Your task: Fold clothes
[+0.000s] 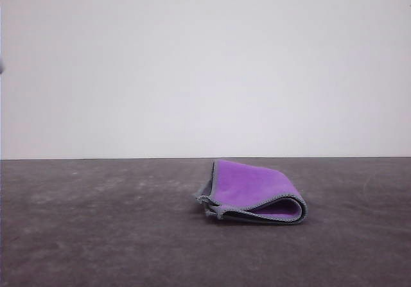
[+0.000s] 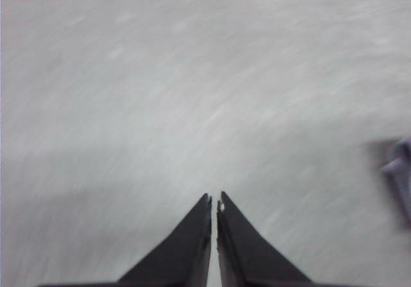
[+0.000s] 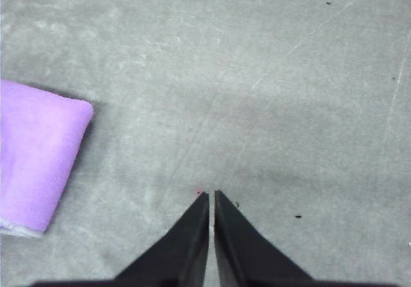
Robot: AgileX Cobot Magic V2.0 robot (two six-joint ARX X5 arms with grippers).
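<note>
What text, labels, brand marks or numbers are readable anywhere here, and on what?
None. The folded purple cloth carries no tag or print, only a grey stitched edge. The grey table is bare of markings. The left gripper and right gripper fingers are plain black.

No readable text, labels, brands, numbers or signs anywhere. Cloth (image 1: 253, 191) plain, no tag visible. Worktop (image 1: 96, 235) bare grey, only scuffs and specks. Wall blank.

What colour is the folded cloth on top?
Bright purple, with a light-grey stitched edge. The cloth shows best in the front view.
</note>
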